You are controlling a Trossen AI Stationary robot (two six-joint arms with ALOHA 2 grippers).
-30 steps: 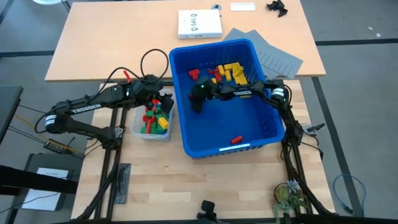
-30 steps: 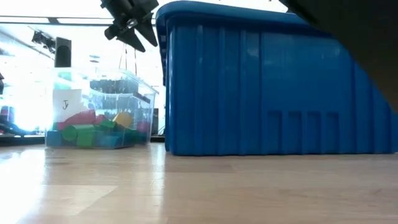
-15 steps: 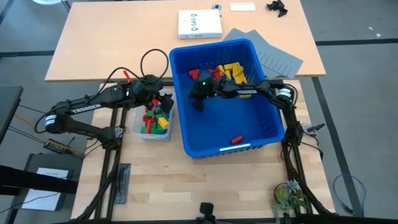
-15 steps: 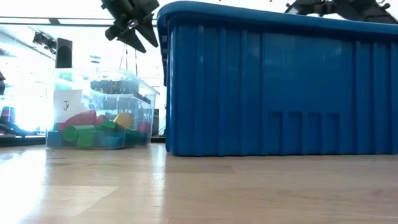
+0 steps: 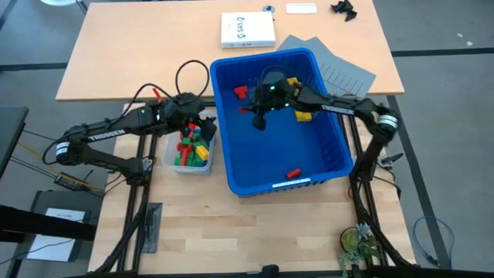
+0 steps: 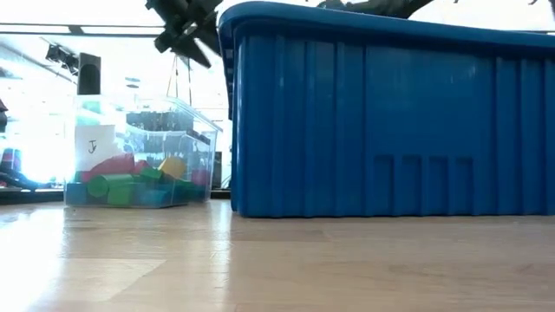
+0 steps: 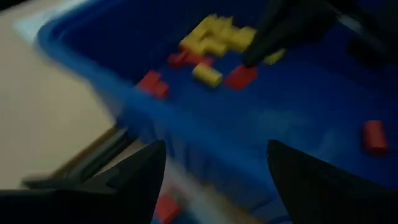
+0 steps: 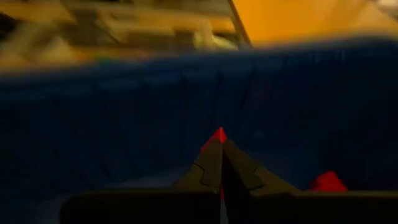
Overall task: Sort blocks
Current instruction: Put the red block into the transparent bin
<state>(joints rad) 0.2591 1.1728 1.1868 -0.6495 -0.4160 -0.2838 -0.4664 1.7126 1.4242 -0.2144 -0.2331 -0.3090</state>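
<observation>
near the bin's (image 5: 231, 166) front wall, one red block (image 5: 292, 173) lying alone. at the table's left side, clear tub (image 5: 190, 164) holding sorted blocks (image 5: 193, 147); above its far end, left gripper (image 5: 202, 128) hanging with jaws wide, holding nothing. farther in, right gripper (image 8: 220, 148) closed tight, a sliver of red block (image 8: 218, 134) pinched at the tips. at the bin's far wall, yellow and red blocks (image 5: 297, 86) piled. risk: such a thin pinch probably slipping mid-carry, dropping the block.
</observation>
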